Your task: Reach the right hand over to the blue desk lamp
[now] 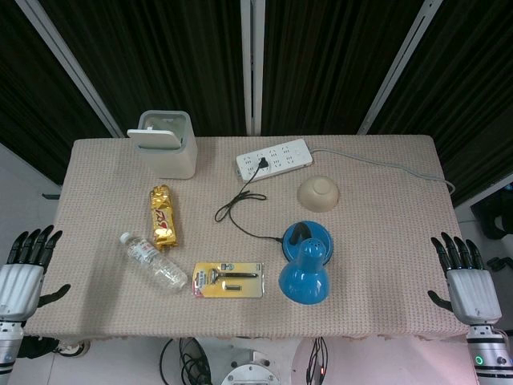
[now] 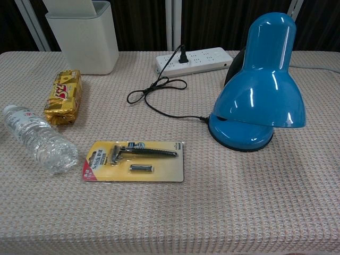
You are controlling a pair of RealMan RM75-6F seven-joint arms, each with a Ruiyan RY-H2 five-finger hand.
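The blue desk lamp stands right of centre near the table's front, its shade tipped toward the front edge; in the chest view the lamp fills the right side. A black cord runs from its base to the white power strip. My right hand hangs off the table's right edge, fingers straight and apart, holding nothing, well to the right of the lamp. My left hand is off the left edge, fingers spread and empty. Neither hand shows in the chest view.
A razor in yellow packaging lies left of the lamp, then a water bottle and a gold snack pack. A white bin stands at back left. A beige bowl sits upside down behind the lamp.
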